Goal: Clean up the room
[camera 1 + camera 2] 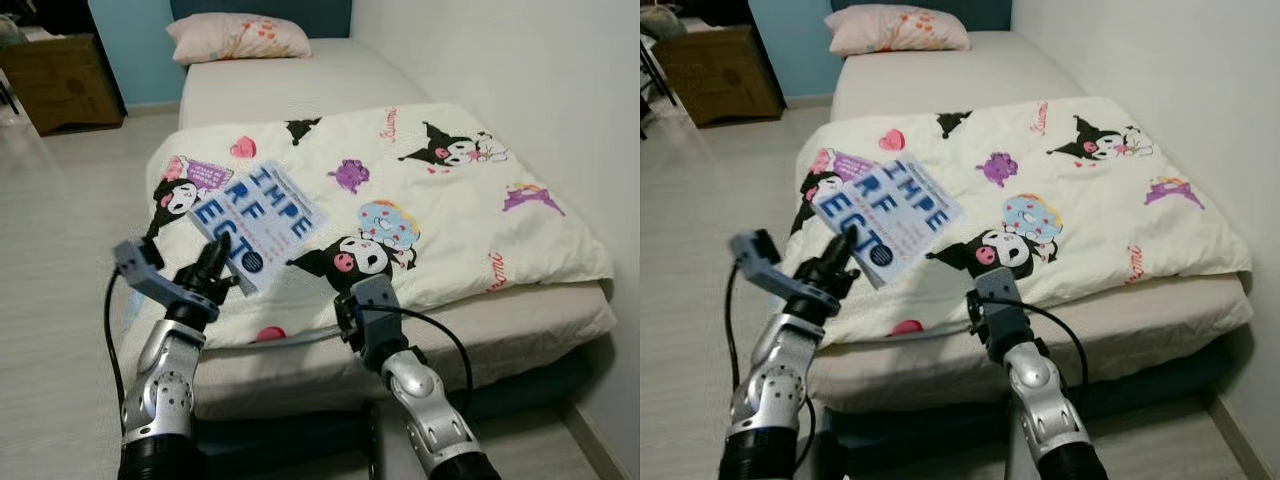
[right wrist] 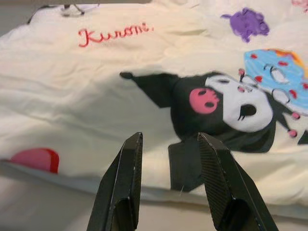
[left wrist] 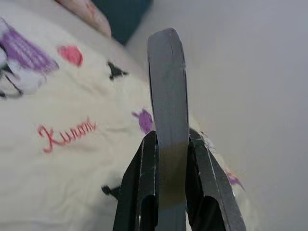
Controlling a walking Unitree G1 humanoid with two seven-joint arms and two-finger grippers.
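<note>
Left wrist view has the book (image 3: 168,96) edge-on, clamped between the left gripper (image 3: 169,192)'s two fingers and held up above the quilt (image 1: 440,215). The right gripper (image 2: 171,185), just right of it, hovers empty with fingers parted over the quilt's near edge on the bed (image 1: 330,75).

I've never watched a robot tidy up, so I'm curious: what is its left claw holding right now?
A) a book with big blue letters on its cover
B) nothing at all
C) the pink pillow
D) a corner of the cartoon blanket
A: the left gripper is clamped on the lower edge of the book, lifted above the blanket; the left wrist view shows both fingers pressed against the book's edge.
</note>
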